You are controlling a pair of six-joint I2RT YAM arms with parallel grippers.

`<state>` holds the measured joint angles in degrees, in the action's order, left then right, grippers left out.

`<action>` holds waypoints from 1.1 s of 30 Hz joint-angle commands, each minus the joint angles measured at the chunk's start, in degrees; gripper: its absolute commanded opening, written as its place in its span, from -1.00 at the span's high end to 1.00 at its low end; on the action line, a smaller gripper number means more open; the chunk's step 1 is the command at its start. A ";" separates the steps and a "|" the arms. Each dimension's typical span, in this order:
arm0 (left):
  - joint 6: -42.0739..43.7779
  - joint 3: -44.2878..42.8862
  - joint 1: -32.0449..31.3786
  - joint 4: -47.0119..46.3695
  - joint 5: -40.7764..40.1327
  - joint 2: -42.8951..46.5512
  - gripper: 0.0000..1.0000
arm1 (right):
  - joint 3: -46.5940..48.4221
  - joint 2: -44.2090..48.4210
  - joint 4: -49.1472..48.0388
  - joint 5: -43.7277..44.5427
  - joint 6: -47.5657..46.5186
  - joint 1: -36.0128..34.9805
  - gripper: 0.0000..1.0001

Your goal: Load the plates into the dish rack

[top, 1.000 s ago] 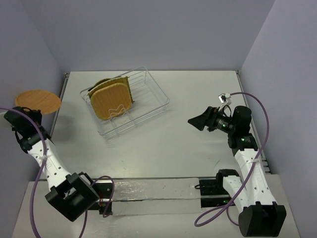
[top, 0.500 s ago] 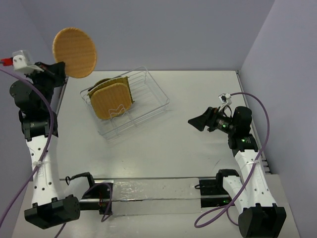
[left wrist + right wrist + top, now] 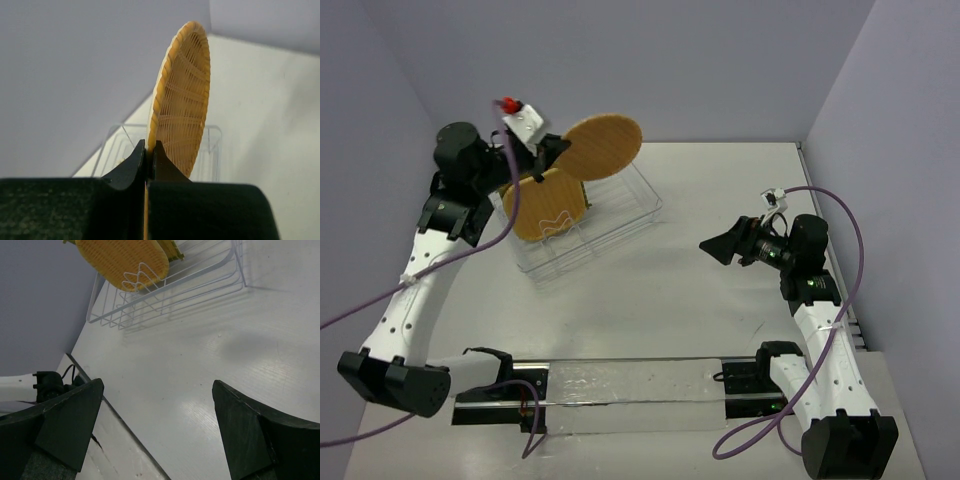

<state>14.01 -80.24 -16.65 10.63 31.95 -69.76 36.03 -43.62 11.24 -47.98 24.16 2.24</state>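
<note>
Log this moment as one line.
left gripper: shut on round woven plate, over dish rack | right gripper: open, empty | other plates: standing in rack

right pincer (image 3: 156,390) jaws wide apart above table (image 3: 200,365); dish rack (image 3: 192,290) ahead, orange woven plate (image 3: 125,257) standing inside.

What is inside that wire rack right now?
An orange woven plate stands on edge, a yellow plate behind it. Any further plates are hidden behind these and the held round plate.
</note>
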 commanded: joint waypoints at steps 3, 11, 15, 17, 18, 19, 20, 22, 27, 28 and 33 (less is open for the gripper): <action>15.52 -8.58 -2.74 12.58 -4.58 -6.23 0.99 | 0.13 0.72 -0.12 1.63 -1.92 -0.49 -0.93; 17.19 -2.93 -3.57 12.94 -20.98 -7.18 0.99 | 1.37 -1.45 1.91 3.08 -3.69 -0.49 -0.94; 15.87 -0.58 -3.59 14.28 -23.61 -5.01 1.00 | 1.38 -2.23 2.14 3.10 -4.14 -0.49 -0.94; 16.05 0.32 -3.58 14.80 -23.86 -4.43 1.00 | 1.24 -2.43 2.28 3.23 -4.28 -0.49 -0.93; 15.67 0.27 -3.64 16.53 -24.62 -4.42 0.99 | 1.16 -2.67 2.29 3.17 -4.29 -0.49 -0.93; 15.07 0.04 -3.60 17.44 -25.44 -4.75 0.99 | 1.20 -2.81 2.29 3.00 -4.35 -0.43 -0.94; 14.73 -0.09 -3.57 18.29 -26.65 -5.07 0.99 | 1.23 -2.88 2.29 2.85 -4.38 -0.44 -0.94; 13.84 -0.25 -3.82 20.05 -31.46 -5.76 1.00 | 1.23 -3.16 2.34 2.97 -4.56 -0.49 -0.94; 10.29 3.12 -3.92 18.18 -37.31 -4.20 0.99 | 1.14 -3.76 2.47 2.91 -4.63 -0.41 -0.94; 10.25 3.75 -3.92 17.90 -37.24 -4.07 0.99 | 1.14 -3.76 2.47 2.82 -4.65 -0.47 -0.94; 13.05 7.84 -3.92 17.37 -36.37 -2.05 1.00 | 1.30 -3.38 2.62 2.98 -4.73 -0.42 -0.93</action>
<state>26.06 -73.66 -20.16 31.55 -3.08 -75.16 36.01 -47.29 13.97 -45.17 20.56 2.22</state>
